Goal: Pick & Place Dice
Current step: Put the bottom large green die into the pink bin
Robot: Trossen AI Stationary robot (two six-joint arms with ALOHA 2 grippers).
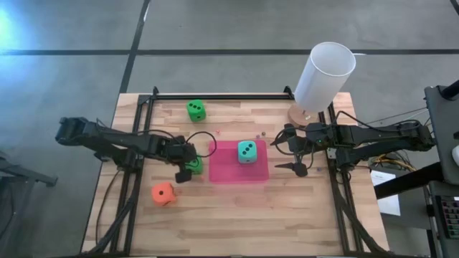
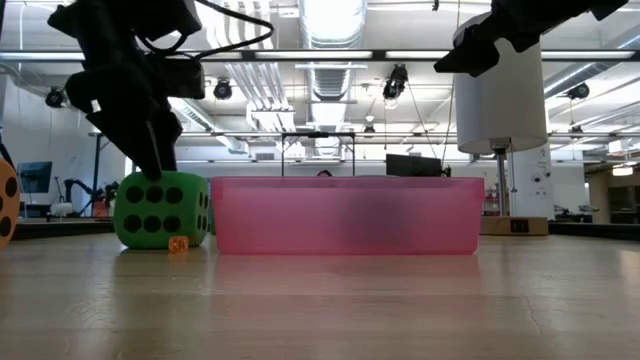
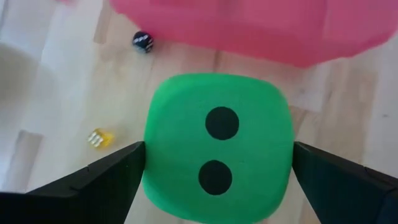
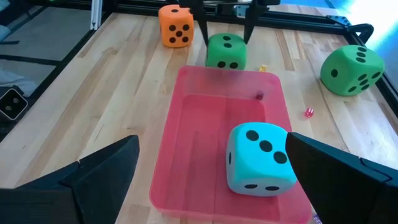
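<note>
High view — left gripper (image 1: 188, 165) wide astride green die (image 1: 193, 165) (beside pink tray (image 1: 226, 173) edge), right gripper (image 1: 292, 151) wide, tray's far side.

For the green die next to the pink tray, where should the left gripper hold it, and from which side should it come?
Probably from above, fingers on two opposite side faces. The green die sits flat on the table with its two-pip face up, just outside the pink tray. The left gripper is open with one finger on each side of it; the left wrist view shows both those faces free. The right gripper waits across the tray.
</note>
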